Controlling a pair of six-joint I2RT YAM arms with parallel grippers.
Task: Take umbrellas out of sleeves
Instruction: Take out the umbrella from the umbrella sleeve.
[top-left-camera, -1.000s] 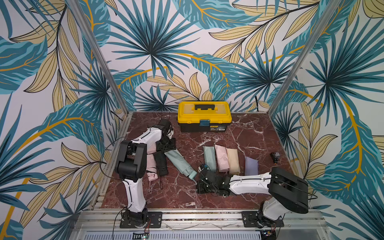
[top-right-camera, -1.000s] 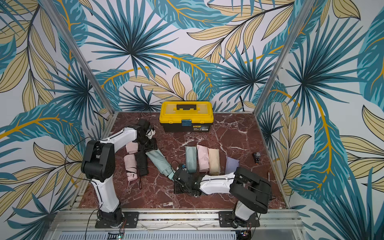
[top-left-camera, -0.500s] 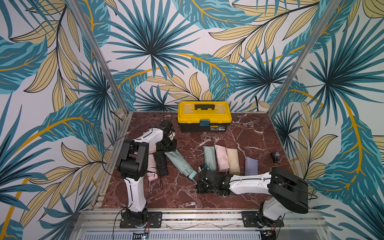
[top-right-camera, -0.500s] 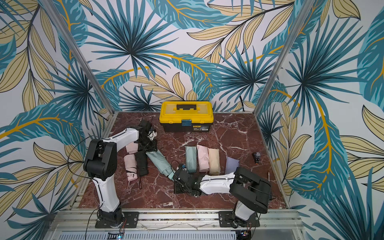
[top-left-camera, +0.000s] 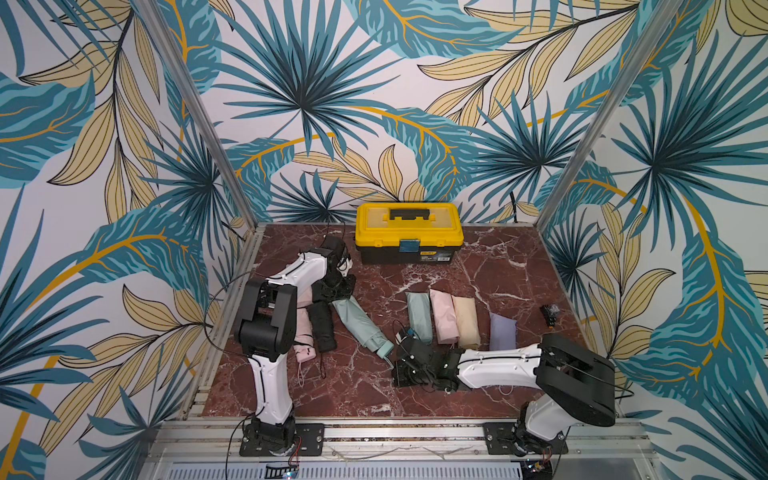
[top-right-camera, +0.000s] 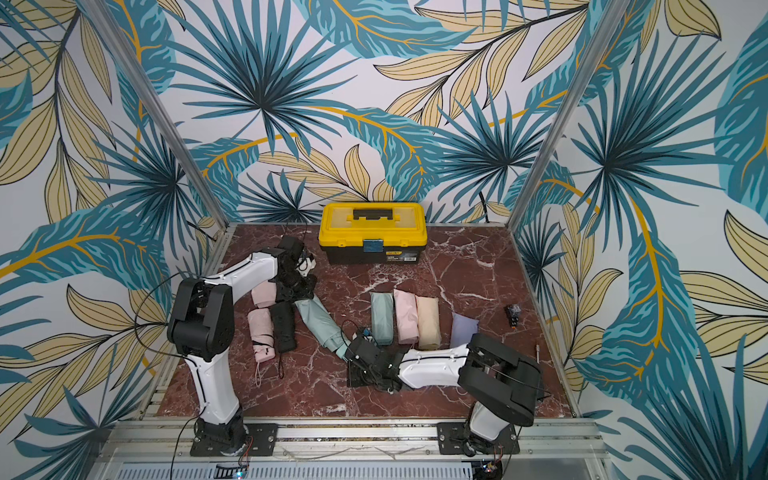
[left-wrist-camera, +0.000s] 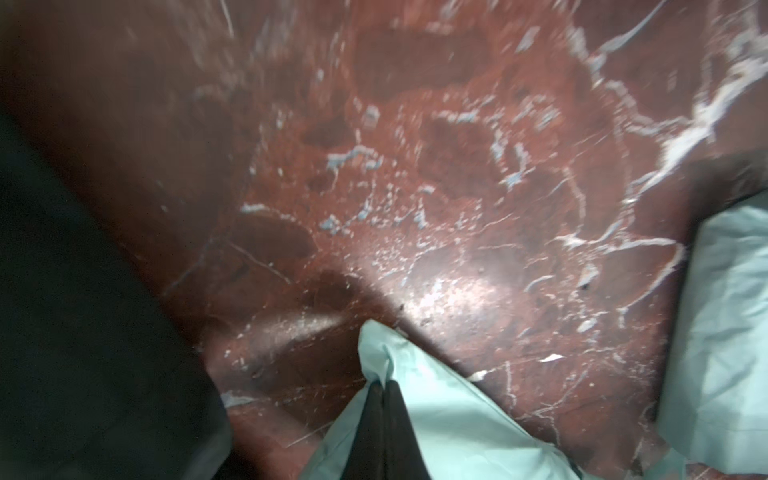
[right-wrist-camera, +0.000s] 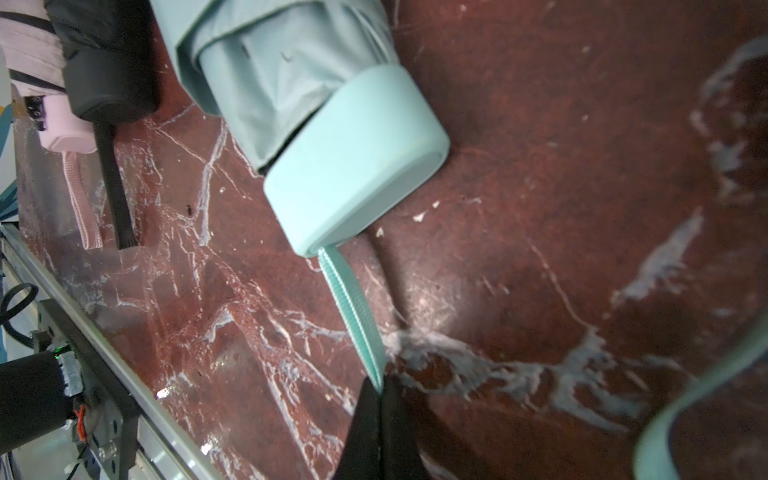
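A mint umbrella (top-left-camera: 357, 324) (top-right-camera: 320, 324) lies slantwise on the marble floor, still partly in its mint sleeve (left-wrist-camera: 440, 415). My left gripper (top-left-camera: 337, 291) (left-wrist-camera: 382, 384) is shut on a pinched corner of the sleeve at its far end. The umbrella's blocky mint handle (right-wrist-camera: 357, 166) sticks out at the near end. Its wrist loop (right-wrist-camera: 353, 307) runs taut into my right gripper (top-left-camera: 397, 365) (right-wrist-camera: 380, 384), which is shut on it. In the right wrist view pleated fabric (right-wrist-camera: 282, 62) shows below the sleeve's edge.
A pink umbrella (top-left-camera: 303, 338) and a black umbrella (top-left-camera: 322, 326) lie left of the mint one. Mint (top-left-camera: 417, 316), pink (top-left-camera: 444, 316), beige (top-left-camera: 465, 322) and lilac (top-left-camera: 502, 330) bundles lie in a row at the right. A yellow-lidded toolbox (top-left-camera: 409, 232) stands at the back.
My left gripper has closed on the far end of the mint sleeve. The right arm has kept still with the wrist loop in its grip.
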